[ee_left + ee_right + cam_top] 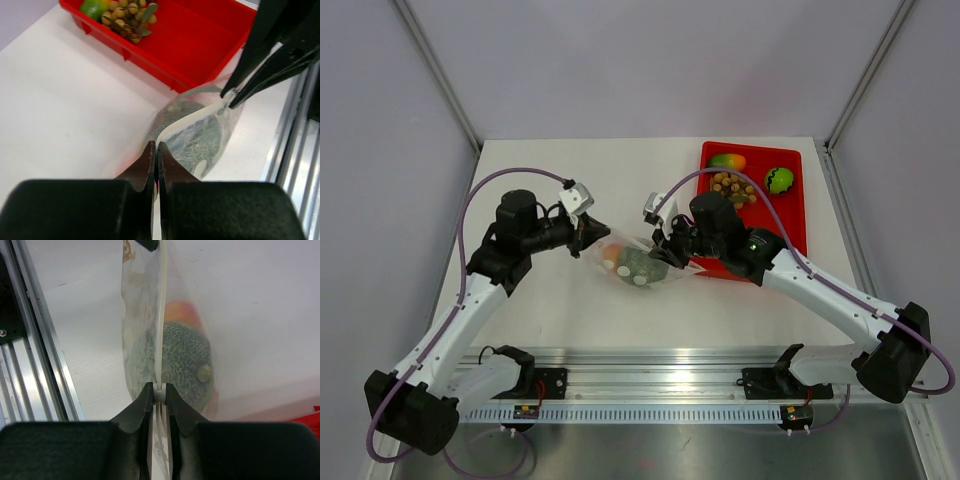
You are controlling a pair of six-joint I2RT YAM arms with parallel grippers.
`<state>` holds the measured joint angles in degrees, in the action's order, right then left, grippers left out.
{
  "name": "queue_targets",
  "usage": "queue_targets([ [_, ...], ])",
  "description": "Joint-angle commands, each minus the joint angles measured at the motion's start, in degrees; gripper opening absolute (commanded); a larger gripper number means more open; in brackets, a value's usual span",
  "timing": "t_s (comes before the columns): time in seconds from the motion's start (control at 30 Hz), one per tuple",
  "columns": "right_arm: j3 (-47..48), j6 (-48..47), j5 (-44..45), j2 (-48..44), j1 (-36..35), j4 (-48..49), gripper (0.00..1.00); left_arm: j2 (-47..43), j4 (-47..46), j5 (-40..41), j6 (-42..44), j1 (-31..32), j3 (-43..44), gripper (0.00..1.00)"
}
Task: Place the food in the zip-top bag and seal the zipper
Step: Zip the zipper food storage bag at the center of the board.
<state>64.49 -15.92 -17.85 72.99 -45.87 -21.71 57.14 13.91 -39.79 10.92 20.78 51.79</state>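
Observation:
The clear zip-top bag (635,262) lies mid-table, stretched between both grippers. Inside it are the grey-green netted melon (185,360) and an orange-peach fruit (182,310). My left gripper (157,146) is shut on the bag's left mouth corner. My right gripper (159,390) is shut on the whitish zipper (161,315) at the bag's right end, pinching a small white piece of it. From the left wrist view the zipper (192,117) curves over the melon (192,142) to the right gripper (229,97). The mango (727,161), longan cluster (732,187) and small striped watermelon lie in the tray.
The red tray (792,210) stands at the back right, just behind my right gripper; its near wall (150,62) is close to the bag. An aluminium rail (650,360) runs along the table's near edge.

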Motion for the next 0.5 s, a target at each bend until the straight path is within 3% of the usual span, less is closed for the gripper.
queue_targets([
  [0.0, 1.7, -1.0, 1.8, -0.7, 0.4, -2.5, 0.01, -1.9, -3.1, 7.2, 0.9, -3.9, 2.3, 0.0],
  [0.47, -4.8, 0.7, 7.1, -7.9, 0.4, -6.8, 0.01, 0.8, -7.7, 9.9, -2.3, -11.4, 2.8, 0.0],
])
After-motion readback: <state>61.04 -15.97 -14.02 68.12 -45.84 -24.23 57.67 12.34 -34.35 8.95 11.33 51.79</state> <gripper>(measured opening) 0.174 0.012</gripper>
